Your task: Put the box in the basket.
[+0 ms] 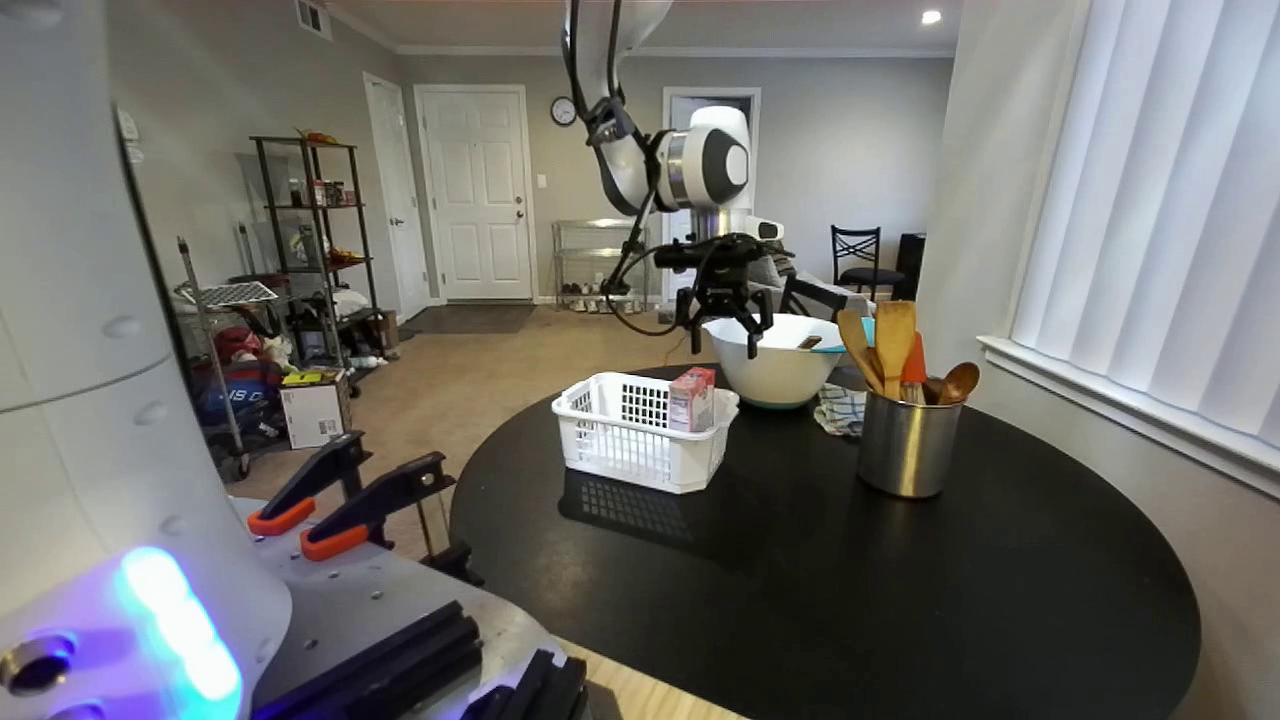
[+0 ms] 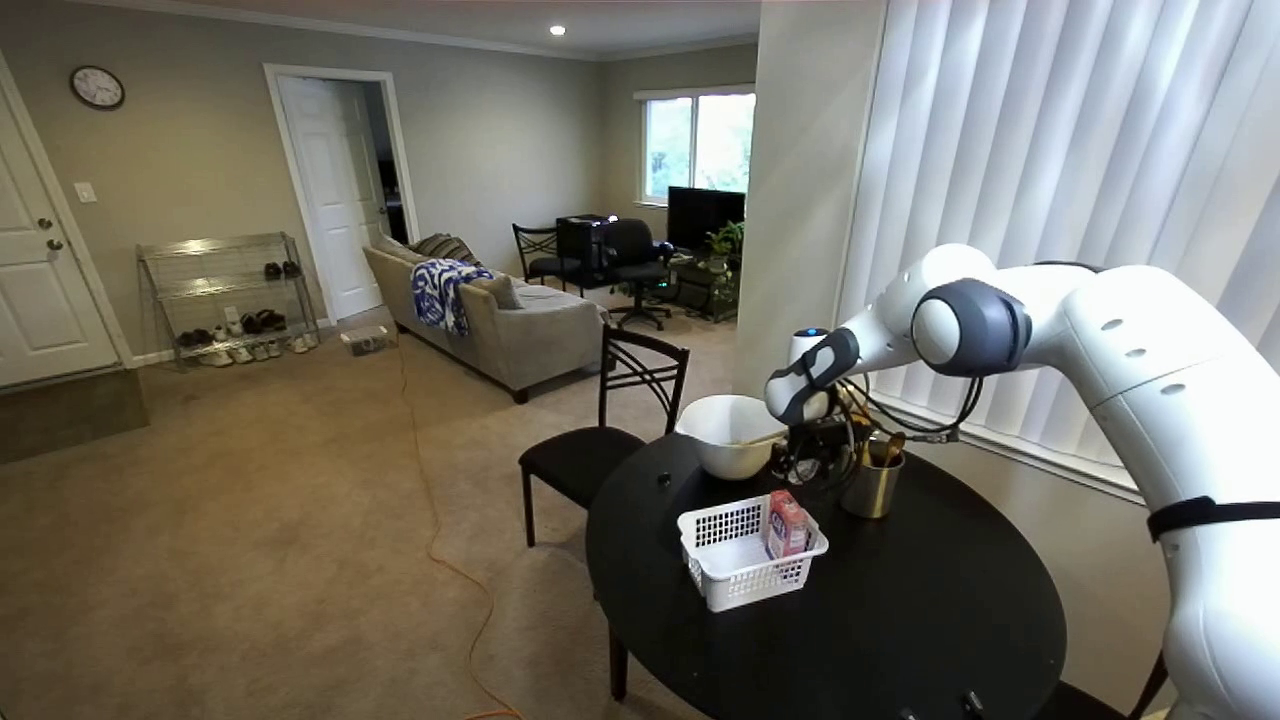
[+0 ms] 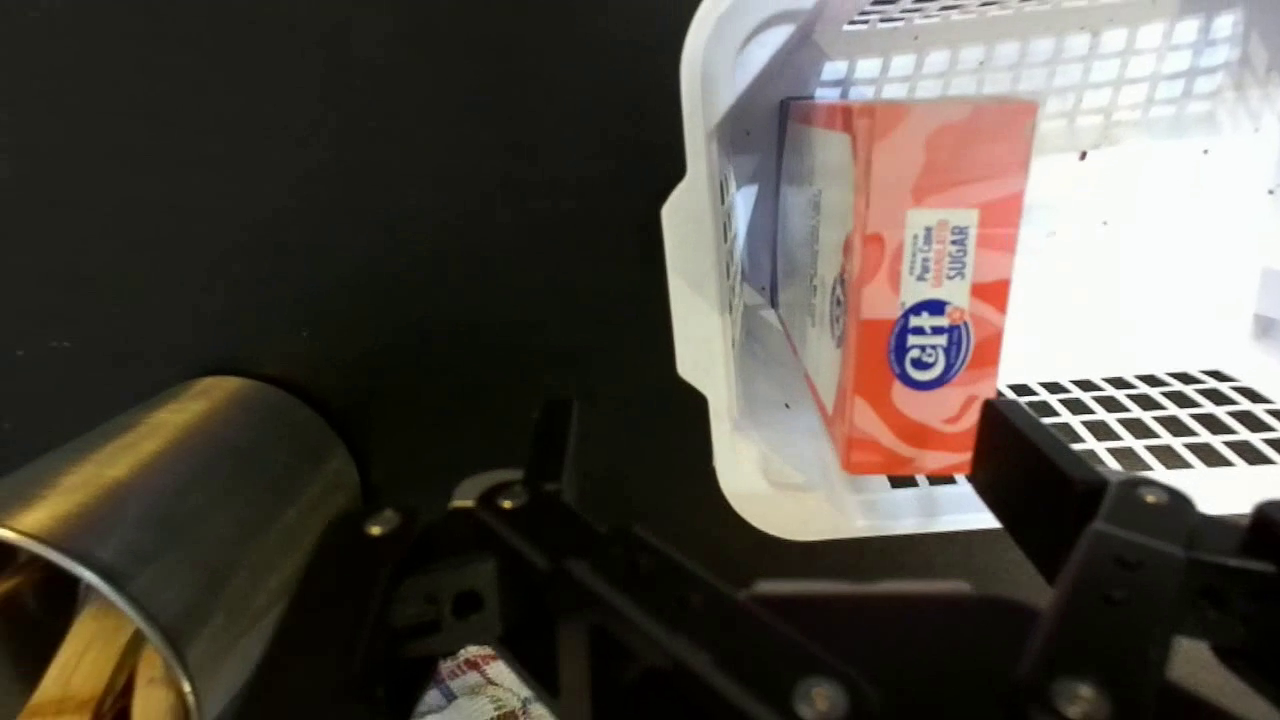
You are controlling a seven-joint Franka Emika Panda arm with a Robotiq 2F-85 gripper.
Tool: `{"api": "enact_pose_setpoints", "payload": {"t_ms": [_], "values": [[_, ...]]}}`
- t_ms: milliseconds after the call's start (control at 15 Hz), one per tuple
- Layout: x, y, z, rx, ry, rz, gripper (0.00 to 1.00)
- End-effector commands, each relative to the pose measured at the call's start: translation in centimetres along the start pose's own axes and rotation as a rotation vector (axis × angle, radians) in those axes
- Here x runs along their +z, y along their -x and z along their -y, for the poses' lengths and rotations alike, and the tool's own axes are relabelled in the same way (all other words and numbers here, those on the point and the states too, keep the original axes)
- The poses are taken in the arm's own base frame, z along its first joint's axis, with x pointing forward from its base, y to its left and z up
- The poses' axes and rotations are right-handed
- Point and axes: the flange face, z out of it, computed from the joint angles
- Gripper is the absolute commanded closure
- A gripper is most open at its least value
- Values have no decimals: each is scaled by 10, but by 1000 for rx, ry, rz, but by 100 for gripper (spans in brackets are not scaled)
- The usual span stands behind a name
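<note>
In an exterior view, the basket (image 1: pixel 645 452) stood toward the left edge of the table (image 1: pixel 820 580); the box (image 1: pixel 692 400) sat inside, at its right end. Beyond, I held my end effector (image 1: pixel 724 345) raised, fingers spread apart. Behind that, the white bowl (image 1: pixel 785 378) stood by the far edge.

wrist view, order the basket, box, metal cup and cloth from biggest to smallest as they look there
1. Basket, cut off by the picture's edge
2. Box and metal cup: too close to rank, cup cut off
3. Cloth, only partly showing
</note>
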Motion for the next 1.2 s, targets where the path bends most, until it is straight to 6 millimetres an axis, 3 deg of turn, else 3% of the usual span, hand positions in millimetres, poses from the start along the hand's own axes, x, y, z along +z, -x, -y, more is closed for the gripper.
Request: {"api": "enact_pose_setpoints", "payload": {"t_ms": [0,467,533,1133], "values": [[-34,19,-21,33,11,23,0],[-63,24,-39,53,29,21,0],[-53,12,-36,44,21,5,0],[-55,15,-38,46,22,9,0]]}}
